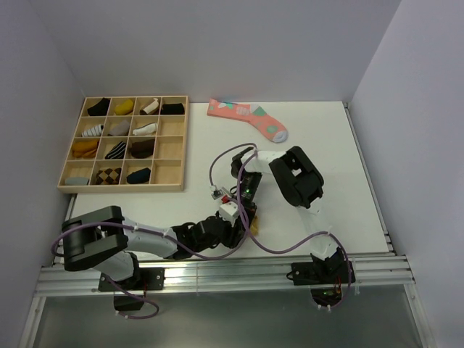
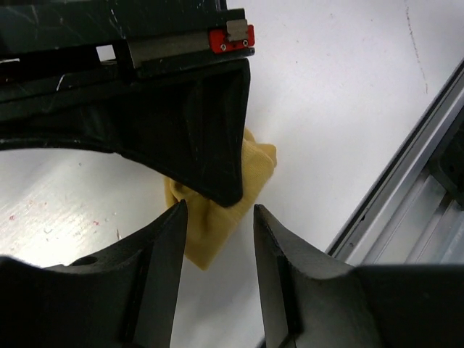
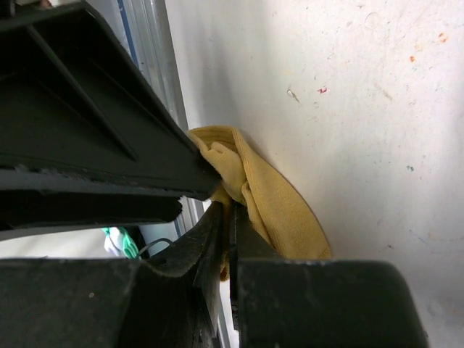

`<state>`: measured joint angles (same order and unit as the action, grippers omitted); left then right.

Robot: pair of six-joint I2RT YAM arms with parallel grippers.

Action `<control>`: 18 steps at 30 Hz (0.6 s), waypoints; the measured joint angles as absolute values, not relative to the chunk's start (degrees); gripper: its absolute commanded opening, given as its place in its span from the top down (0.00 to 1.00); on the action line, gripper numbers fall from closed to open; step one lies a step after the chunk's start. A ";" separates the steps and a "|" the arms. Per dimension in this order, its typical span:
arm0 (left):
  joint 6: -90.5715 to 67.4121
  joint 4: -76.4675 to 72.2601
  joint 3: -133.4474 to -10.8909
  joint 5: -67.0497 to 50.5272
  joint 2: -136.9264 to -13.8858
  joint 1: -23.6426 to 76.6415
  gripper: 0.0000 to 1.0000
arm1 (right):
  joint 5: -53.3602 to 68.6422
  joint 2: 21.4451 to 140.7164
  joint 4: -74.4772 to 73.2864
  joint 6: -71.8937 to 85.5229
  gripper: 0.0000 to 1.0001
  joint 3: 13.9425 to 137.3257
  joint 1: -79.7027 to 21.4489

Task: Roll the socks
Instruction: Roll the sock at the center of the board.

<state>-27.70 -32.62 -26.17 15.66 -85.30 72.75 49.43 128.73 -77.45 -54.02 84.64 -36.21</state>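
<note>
A mustard-tan sock [image 2: 210, 235] lies bunched on the white table close to the near edge; in the top view a bit of this sock [image 1: 254, 224] shows beside the two wrists. My right gripper [image 3: 229, 221] is shut on a fold of the sock [image 3: 286, 210], reaching down onto it from the far side. My left gripper [image 2: 217, 217] stands part open at the sock, its fingertips [image 2: 176, 225] past the sock's near corner, which lies between them. In the top view the left gripper [image 1: 235, 228] and right gripper [image 1: 241, 212] meet over the sock.
A wooden compartment tray [image 1: 180, 145] with several rolled socks stands at the back left. A long pink sock [image 1: 250, 117] with teal patches lies at the back. The aluminium rail [image 2: 409, 206] runs along the near table edge, right beside the sock. A purple cable [image 1: 290, 243] loops over the table.
</note>
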 measured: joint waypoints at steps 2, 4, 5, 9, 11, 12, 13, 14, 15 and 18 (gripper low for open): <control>-27.18 -33.06 -26.41 14.61 -86.15 71.99 0.53 | 49.78 129.25 -77.91 -54.35 0.95 84.86 -36.03; -26.74 -33.30 -26.48 13.65 -86.80 71.29 0.54 | 50.06 129.56 -78.26 -54.76 0.95 85.08 -35.83; -26.59 -33.50 -26.52 13.04 -87.18 71.00 0.54 | 50.15 129.71 -78.37 -54.92 0.95 85.19 -35.79; -26.57 -34.33 -26.59 11.03 -88.20 70.46 0.54 | 50.24 130.06 -78.87 -55.16 0.95 85.32 -35.57; -26.57 -34.63 -26.59 10.17 -88.44 70.32 0.54 | 50.22 130.47 -79.24 -55.18 0.95 85.67 -35.44; -26.59 -34.98 -26.59 9.67 -88.64 70.19 0.55 | 50.22 130.72 -79.55 -55.18 0.95 85.91 -35.35; -26.59 -35.33 -26.59 9.23 -88.88 70.13 0.55 | 50.22 130.85 -79.68 -55.18 0.95 86.06 -35.31; -26.61 -35.66 -26.59 8.75 -89.21 69.97 0.55 | 50.11 131.02 -79.96 -55.16 0.95 86.32 -35.27; -26.61 -35.86 -26.59 8.54 -89.56 69.89 0.57 | 50.04 131.11 -80.07 -55.16 0.95 86.48 -35.24; -26.65 -36.58 -26.61 8.19 -90.65 69.65 0.63 | 49.80 131.28 -80.34 -55.11 0.95 86.78 -35.20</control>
